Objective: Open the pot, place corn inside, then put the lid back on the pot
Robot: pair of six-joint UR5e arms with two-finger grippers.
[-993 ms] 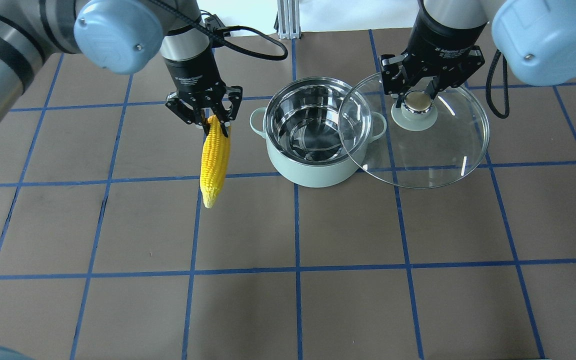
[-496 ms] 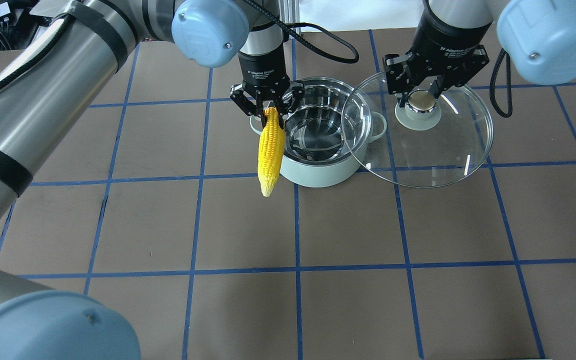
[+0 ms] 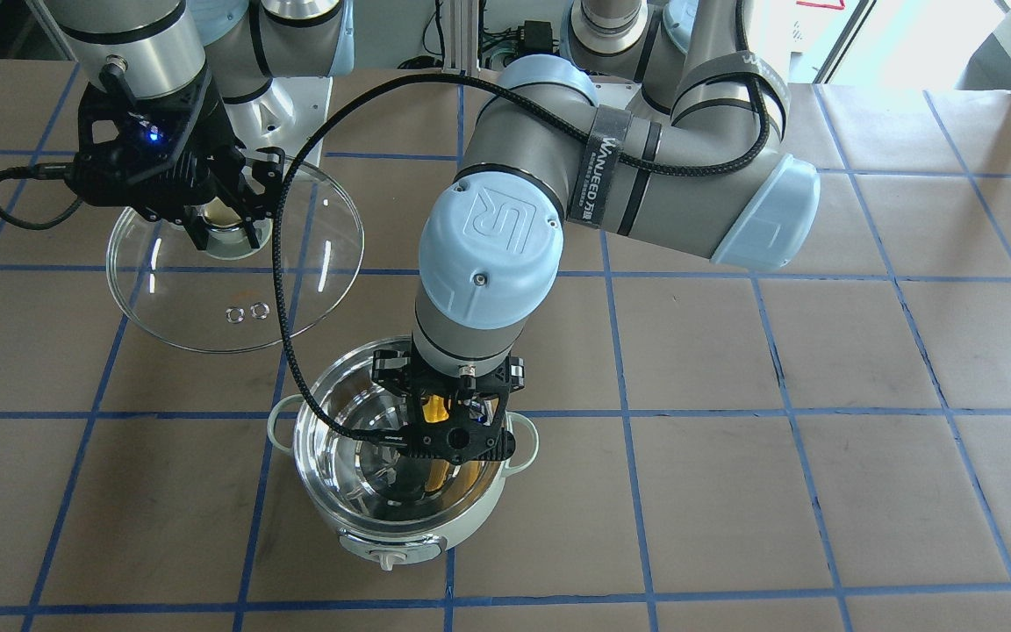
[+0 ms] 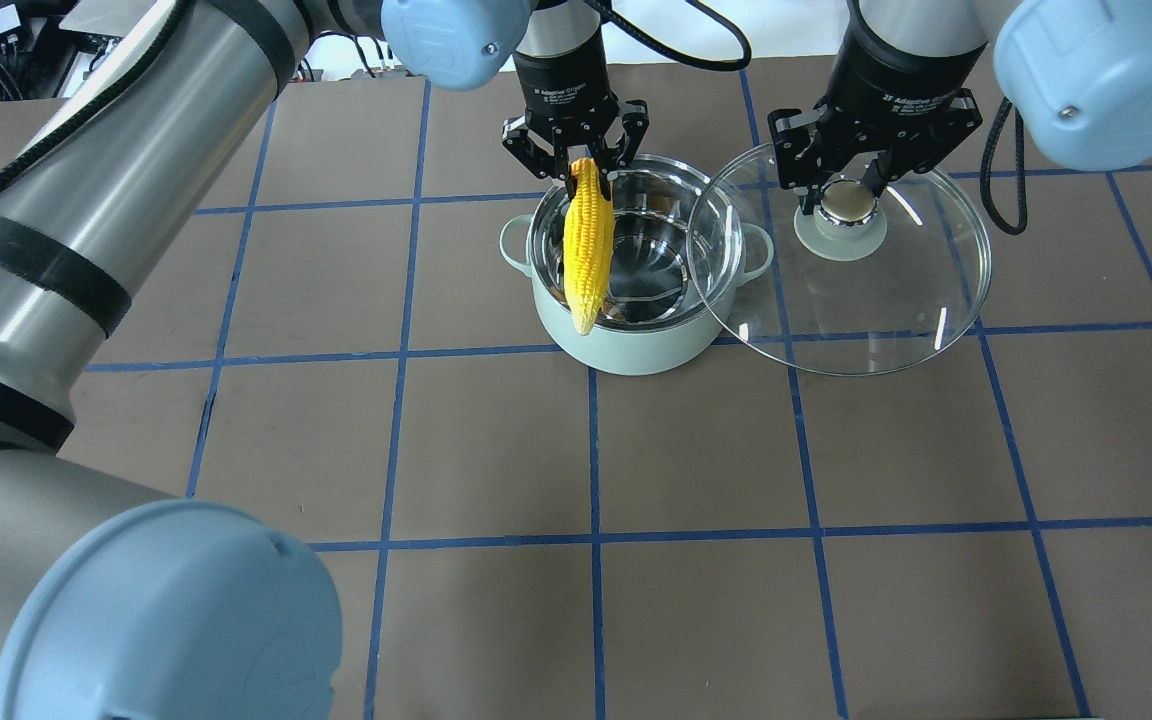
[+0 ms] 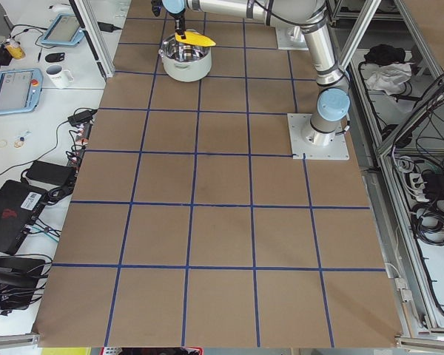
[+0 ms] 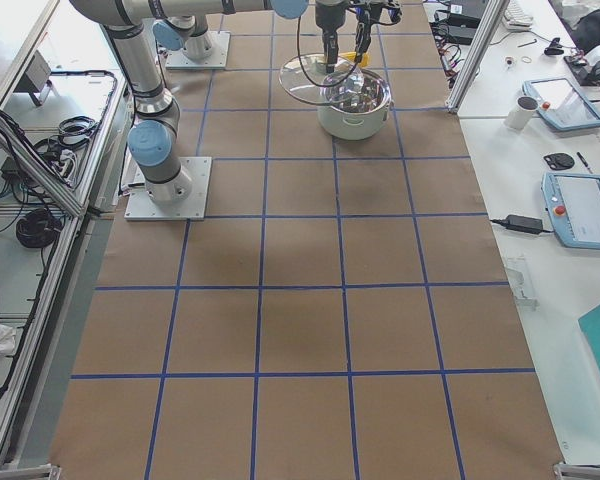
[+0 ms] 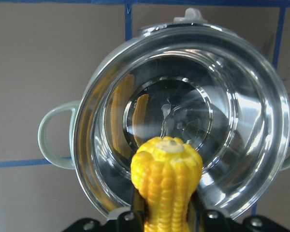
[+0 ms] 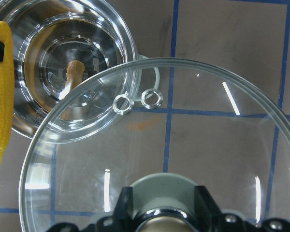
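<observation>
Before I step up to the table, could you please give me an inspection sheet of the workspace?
Surface: brown table, blue tape grid.
Job's things: pot open, no food inside; corn held roughly level over it; lid held aloft beside the pot.
Clutter: nothing seen.
Pincers: left pincer shut on one end of corn; right pincer shut on lid's knob.
Cables: black cable loops from left wrist past the pot.
Surroundings: benches with pendants and a mug.

Overhead: high rear, looking forward and down.
Front: opposite side, steep.
Sides: far, either end.
Wrists: close; all share pot (image 4: 636, 352).
</observation>
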